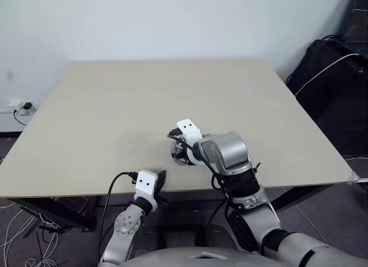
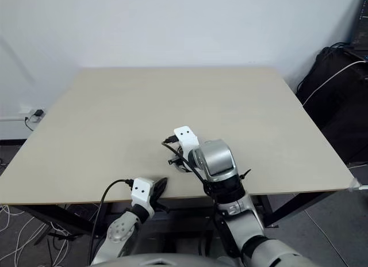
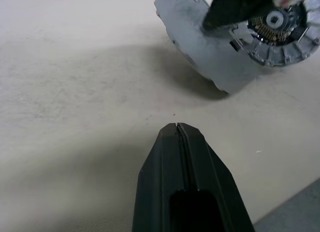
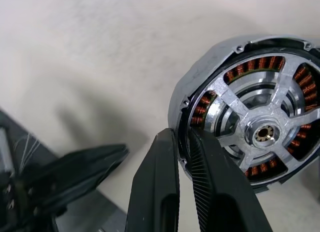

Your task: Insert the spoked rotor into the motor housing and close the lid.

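Between the right end effector (image 4: 182, 157) fingers sits the motor housing (image 4: 200, 82) rim.

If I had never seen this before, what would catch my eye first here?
Probably the right gripper, pinching the rim of a round motor housing near the front edge of the pale table. Inside it sits a shiny spoked rotor, ringed by copper windings. The left gripper waits shut nearby.

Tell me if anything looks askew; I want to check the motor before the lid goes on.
Yes. The motor housing is tipped up off the table, pinched by its rim in the right end effector. The spoked rotor already sits inside its copper windings. The left end effector is shut and apart from it.
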Controlling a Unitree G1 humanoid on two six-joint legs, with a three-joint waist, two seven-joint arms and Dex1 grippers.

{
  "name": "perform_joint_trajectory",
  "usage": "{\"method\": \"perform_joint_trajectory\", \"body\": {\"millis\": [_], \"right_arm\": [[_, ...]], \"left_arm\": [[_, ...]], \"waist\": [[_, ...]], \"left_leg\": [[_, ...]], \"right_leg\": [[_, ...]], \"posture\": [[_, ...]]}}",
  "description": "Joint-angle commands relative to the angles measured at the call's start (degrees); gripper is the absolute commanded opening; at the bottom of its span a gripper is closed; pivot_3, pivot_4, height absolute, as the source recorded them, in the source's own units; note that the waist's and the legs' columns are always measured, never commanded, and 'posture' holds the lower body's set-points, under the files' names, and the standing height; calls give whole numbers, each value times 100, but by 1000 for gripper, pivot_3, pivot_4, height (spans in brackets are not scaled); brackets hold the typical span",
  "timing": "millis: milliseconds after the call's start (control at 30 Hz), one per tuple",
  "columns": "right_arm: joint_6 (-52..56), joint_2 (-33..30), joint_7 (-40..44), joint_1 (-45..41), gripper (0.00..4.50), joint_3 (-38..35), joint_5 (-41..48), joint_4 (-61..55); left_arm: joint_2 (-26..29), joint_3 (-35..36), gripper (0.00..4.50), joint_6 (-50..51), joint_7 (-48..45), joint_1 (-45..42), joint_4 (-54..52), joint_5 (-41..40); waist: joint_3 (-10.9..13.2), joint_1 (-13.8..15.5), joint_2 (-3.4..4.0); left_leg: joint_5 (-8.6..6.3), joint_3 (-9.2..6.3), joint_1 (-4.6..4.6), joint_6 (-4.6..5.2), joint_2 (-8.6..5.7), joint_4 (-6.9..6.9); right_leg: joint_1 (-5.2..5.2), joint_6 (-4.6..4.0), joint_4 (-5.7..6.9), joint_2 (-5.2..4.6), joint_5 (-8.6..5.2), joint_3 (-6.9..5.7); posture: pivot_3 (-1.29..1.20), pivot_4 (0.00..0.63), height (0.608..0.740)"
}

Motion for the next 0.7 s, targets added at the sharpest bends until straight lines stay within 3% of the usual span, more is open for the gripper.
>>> {"method": "perform_joint_trajectory", "body": {"millis": [33, 367, 467, 700], "right_arm": [[-172, 26, -399, -159, 96, -138, 87, 243], [-1493, 184, -1242, -284, 96, -455, 343, 1524], [-1655, 288, -1287, -315, 1060, -432, 553, 1470], [-1975, 320, -1181, -247, 1060, 10, 873, 962]], "left_arm": [[-76, -7, 0, -88, 11, -57, -171, -56], [-73, 41, 0, -130, 29, -53, -138, -44], [-68, 56, 0, -128, 32, -44, -146, -47], [-48, 71, 0, -102, 13, -62, -183, -48]], "waist": [[-1, -3, 0], [-3, 8, 1], [-2, 7, 3], [-1, -22, 4]], "left_leg": [[0, 1, 1, 0, 0, 0], [4, 0, 7, 8, -8, 1], [10, 0, 13, 17, -10, 1], [11, 1, 0, 16, -8, -2]], "right_leg": [[0, 0, 0, 0, 0, 1], [14, 5, -2, -4, 3, 4], [22, 14, -3, -12, 9, 4], [3, 22, -5, -13, 15, 8]], "posture": [[0, 0, 740], [0, 0, 740], [0, 0, 740], [0, 0, 740]]}}
